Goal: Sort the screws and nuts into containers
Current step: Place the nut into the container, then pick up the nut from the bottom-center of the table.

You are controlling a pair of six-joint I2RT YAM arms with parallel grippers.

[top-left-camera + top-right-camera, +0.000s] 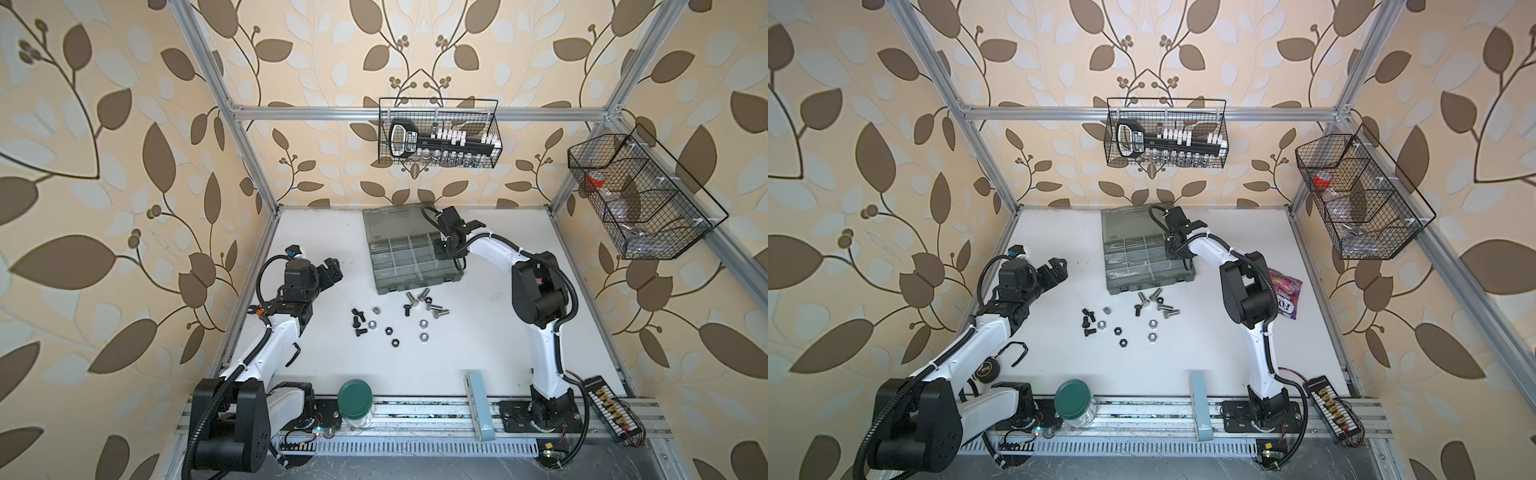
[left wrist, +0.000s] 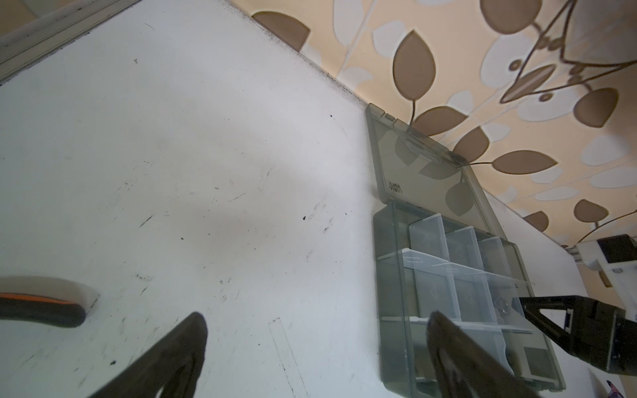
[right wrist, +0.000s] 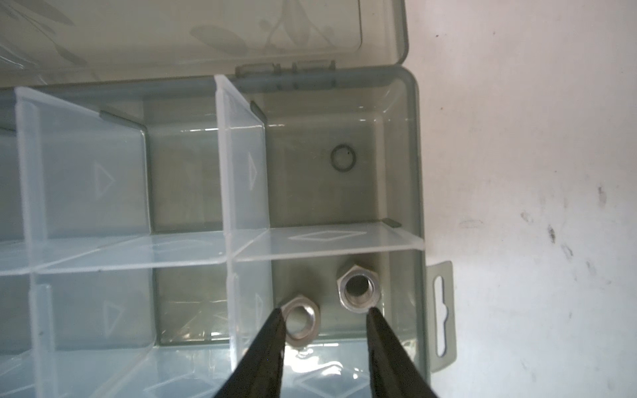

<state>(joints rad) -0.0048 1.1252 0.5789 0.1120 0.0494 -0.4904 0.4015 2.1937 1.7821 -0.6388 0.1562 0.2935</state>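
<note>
In both top views: right pincer [image 1: 444,248] pointing down into the open grey case [image 1: 415,286], over a compartment along the case side nearest the right arm; fingers hidden under the wrist here, so gap not readable. Lid [image 1: 392,220] open, toward the rear wall. Left pincer [image 1: 330,271] up over bare tabletop [image 1: 374,365], well apart from the case, fingers spread wide w/ nothing btwn. Loose screws [image 1: 436,309] and nuts [image 1: 424,329] scattered on the tabletop just in front of the case, silver + black mixed, btwn the two arms, clear of both pincers. Green-lidded jar [image 1: 354,397] at the near edge. Left wrist view: two dark fingers splayed far apart over scuffed white surface, empty gap; case off to one side w/ lid tilted up, tip of the right pincer over it, faint silver nut showing thru the wall. Right wrist view: fingers parted, gripping nothing, tips down inside a compartment [image 3: 400,299] at the case's outer wall, second from the hinge. Two silver nuts on that compartment's floor: first nut [image 3: 305,318] right at one fingertip, partly covered by it, contact not certain; second nut [image 3: 357,289] just ahead of the opposite fingertip, narrowly apart, hole facing up.
</note>
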